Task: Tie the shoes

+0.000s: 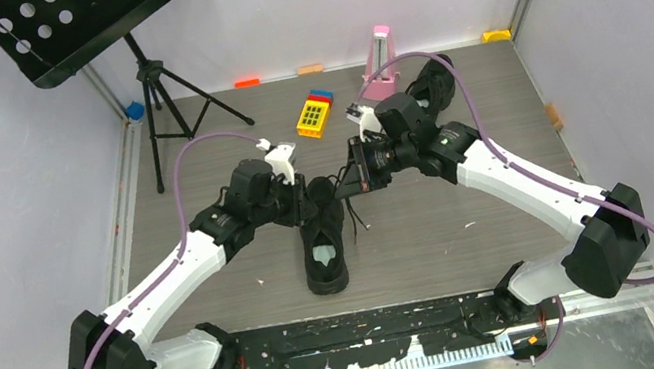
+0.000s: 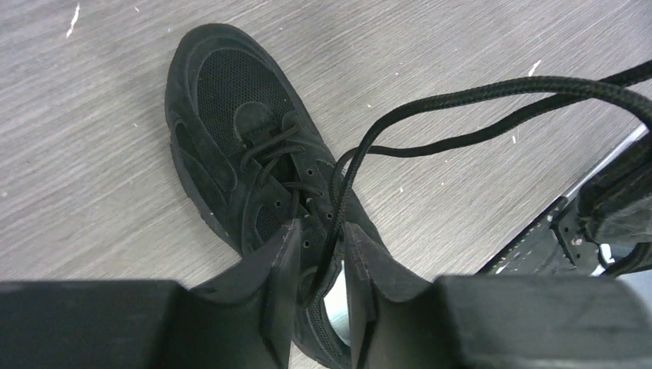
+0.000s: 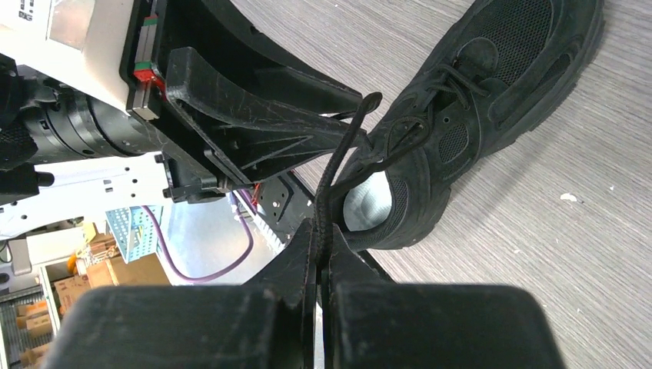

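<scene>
Grey wood-grain bench (image 1: 471, 220) carrying one black mesh-and-suede low-top sneaker (image 1: 325, 251) at centre. A matching sneaker (image 1: 432, 83) is lying at the far side, behind the right arm. Right end effector (image 3: 321, 231) is clamping a thin black lace (image 3: 338, 154). Left end effector (image 2: 321, 234) is standing slightly apart, a lace passing between its fingers.

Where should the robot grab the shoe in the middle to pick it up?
Grab the shoe by its heel rim, coming down from above. It sits upright with its opening facing up, so that thin wall can probably be pinched, inside and outside.
</scene>
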